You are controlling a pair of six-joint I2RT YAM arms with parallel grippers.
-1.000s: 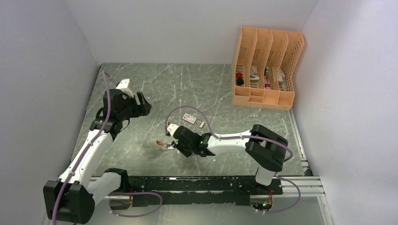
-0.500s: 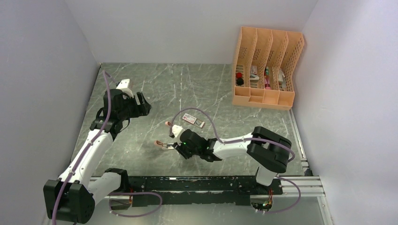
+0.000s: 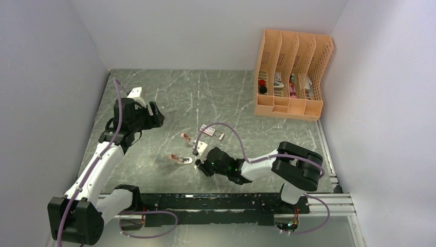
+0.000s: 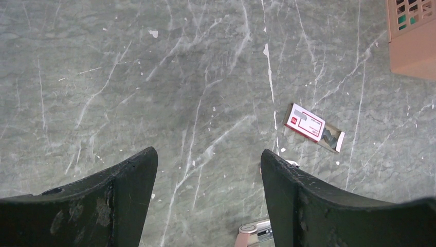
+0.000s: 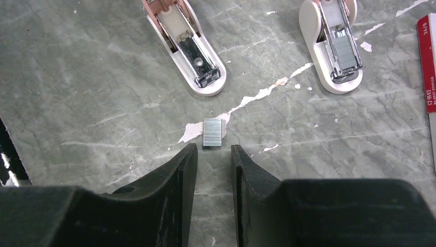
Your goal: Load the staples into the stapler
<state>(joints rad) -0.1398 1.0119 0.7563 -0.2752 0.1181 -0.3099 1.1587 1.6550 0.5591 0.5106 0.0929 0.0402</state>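
Right gripper [image 5: 213,160] is hovering low over the table [image 5: 77,87], a grey-green marbled slab with white veins and chipped patches. Its matte black jaws are standing a narrow gap apart, pinching nothing. A short staple strip [image 5: 213,132], silvery, finely ribbed and nearly square, is lying flat just beyond the fingertips, not between them, overlapping one white chip. Two mini staplers are lying hinged open past it. The first stapler [image 5: 187,51], on the left of the right wrist view, is showing a shiny metal channel in a rounded pale plastic base. The second stapler [image 5: 334,46], on the right, is carrying a ribbed row of staples in its channel. The staple box [image 4: 307,122], thin red-and-white card, is lying flat farther out with its greyish tray [image 4: 334,138] sliding out one end. Left gripper [image 4: 208,170] is hanging well off to the side, scuffed black curved jaws spread wide, gripping nothing. A perforated orange plastic organizer [image 3: 293,77] is standing at the far right corner, slots holding small items too small to tell apart.
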